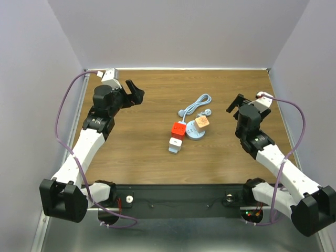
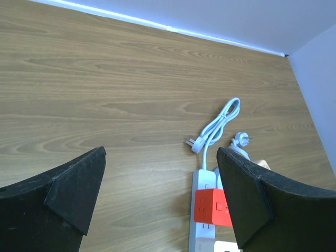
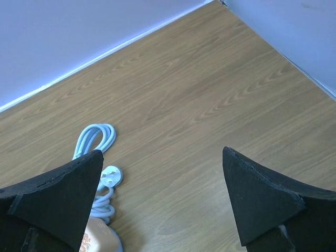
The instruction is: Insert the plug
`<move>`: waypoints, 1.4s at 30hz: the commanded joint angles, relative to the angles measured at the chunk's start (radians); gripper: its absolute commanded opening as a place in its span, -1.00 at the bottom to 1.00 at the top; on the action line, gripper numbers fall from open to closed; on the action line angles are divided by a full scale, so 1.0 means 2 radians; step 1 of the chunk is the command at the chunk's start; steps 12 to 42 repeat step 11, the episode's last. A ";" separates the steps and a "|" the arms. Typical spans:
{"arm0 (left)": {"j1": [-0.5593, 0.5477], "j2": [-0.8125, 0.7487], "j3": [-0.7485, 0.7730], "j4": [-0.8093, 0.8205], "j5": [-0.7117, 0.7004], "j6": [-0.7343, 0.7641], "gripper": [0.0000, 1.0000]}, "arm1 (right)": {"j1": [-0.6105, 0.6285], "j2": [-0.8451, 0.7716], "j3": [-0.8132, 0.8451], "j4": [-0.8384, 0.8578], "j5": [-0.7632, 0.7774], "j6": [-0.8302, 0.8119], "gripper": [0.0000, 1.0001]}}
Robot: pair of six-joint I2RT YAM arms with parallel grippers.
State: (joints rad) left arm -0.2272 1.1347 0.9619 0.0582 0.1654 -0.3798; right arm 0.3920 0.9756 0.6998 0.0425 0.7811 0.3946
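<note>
At centre, power strip (image 1: 175, 145) lengthwise near-to-far, plug (image 1: 182, 112) prongs pointing left, left end effector (image 1: 136, 90) and right end effector (image 1: 235, 103) spread

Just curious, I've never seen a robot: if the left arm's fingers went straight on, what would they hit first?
Probably the back wall, beyond the open left fingers. The nearer white plug lies well below that line, though depth is unclear.

The overhead view looks down from high above the near edge, covering the whole brown wood-grain counter (image 1: 147, 100). The left wrist view, low and close, looks through the black left tool (image 2: 161, 152) toward the counter's far right corner. The right wrist view looks through the black right tool (image 3: 163, 150) toward its far edge. All three share the coiled pale blue cable (image 1: 198, 105).
</note>
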 commanded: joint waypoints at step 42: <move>0.002 0.003 0.034 0.058 -0.030 0.011 0.97 | -0.002 0.012 0.010 0.061 0.057 -0.019 1.00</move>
